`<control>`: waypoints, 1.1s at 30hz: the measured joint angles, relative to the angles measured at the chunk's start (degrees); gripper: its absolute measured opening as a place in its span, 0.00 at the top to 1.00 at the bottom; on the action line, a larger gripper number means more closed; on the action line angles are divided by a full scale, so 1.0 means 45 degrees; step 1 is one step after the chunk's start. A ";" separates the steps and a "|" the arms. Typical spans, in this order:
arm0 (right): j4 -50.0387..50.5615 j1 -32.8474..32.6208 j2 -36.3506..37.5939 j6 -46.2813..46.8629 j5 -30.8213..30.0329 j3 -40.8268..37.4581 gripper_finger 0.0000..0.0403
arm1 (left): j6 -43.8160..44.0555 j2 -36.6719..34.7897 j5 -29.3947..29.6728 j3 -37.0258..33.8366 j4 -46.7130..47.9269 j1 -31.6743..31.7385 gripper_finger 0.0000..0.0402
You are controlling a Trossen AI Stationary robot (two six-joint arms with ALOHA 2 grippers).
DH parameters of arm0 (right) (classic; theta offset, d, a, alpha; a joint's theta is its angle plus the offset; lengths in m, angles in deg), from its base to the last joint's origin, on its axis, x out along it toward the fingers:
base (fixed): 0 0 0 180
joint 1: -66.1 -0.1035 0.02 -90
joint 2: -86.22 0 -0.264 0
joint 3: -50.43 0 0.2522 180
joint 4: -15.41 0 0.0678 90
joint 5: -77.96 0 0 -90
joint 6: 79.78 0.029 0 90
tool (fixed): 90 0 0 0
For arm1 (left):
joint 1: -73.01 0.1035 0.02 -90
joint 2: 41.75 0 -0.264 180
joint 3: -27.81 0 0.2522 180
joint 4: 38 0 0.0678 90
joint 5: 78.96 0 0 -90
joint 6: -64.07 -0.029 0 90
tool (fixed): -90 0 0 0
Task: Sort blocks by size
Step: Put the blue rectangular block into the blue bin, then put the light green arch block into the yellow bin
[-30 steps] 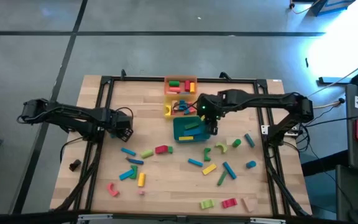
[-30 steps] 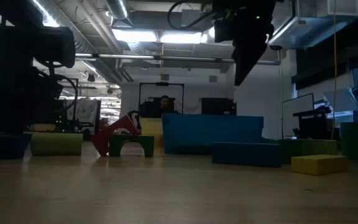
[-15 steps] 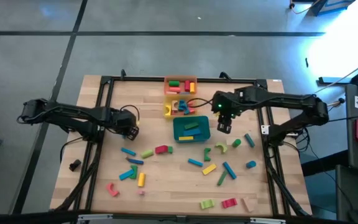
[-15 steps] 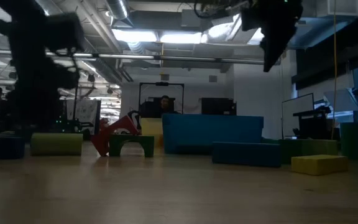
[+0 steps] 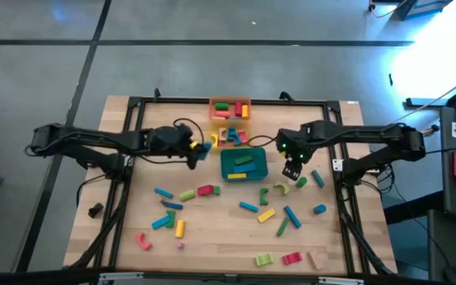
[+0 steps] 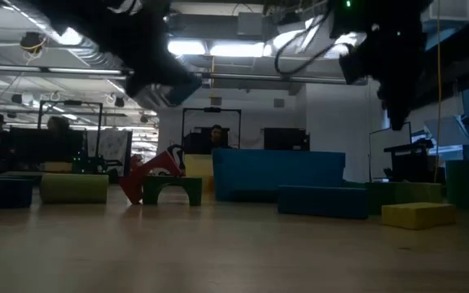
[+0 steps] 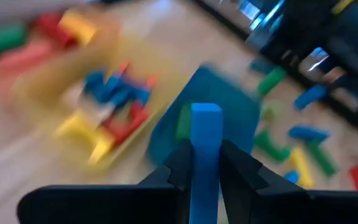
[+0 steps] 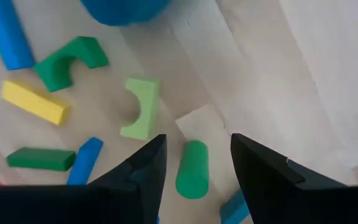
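Worktop (image 5: 133,237): bare wood along its left side; blocks (image 5: 212,207) scattered across the middle and front. Left gripper (image 5: 199,150): raised beside the teal tray (image 5: 244,165) and yellow tray (image 5: 216,141), clamped on an upright blue bar (image 7: 205,155). Right gripper (image 5: 294,169): just right of the teal tray, fingers parted and empty above a green cylinder (image 8: 192,169), light green arch (image 8: 140,107) alongside.
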 joint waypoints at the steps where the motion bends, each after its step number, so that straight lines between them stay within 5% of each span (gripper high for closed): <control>1: -0.0165 0.0000 0.0000 0.0179 -0.0014 -0.0238 0.55 | -0.0245 0.0344 0.0001 0.0000 -0.0900 0.0000 0.90; 12: -0.2337 -0.0300 -0.0015 0.0515 -0.0035 -0.1635 0.55 | -0.1909 0.4686 -0.0009 -0.0015 -0.7356 -0.0039 0.83; 16: -0.2641 -0.1203 -0.0015 0.1151 -0.0156 -0.1645 0.55 | -0.2387 0.5729 -0.0040 0.0062 -0.7892 -0.0039 0.79; 23: -0.2867 -0.3203 -0.0074 0.3311 -0.2390 -0.1645 0.55 | -0.2770 0.7180 -0.0045 0.0745 -0.7890 -0.0034 0.65; 33: -0.3571 -0.4824 -0.1128 0.4439 -0.3017 -0.1640 0.55 | -0.4717 0.6325 -0.0050 0.0981 -0.7915 -0.0029 0.57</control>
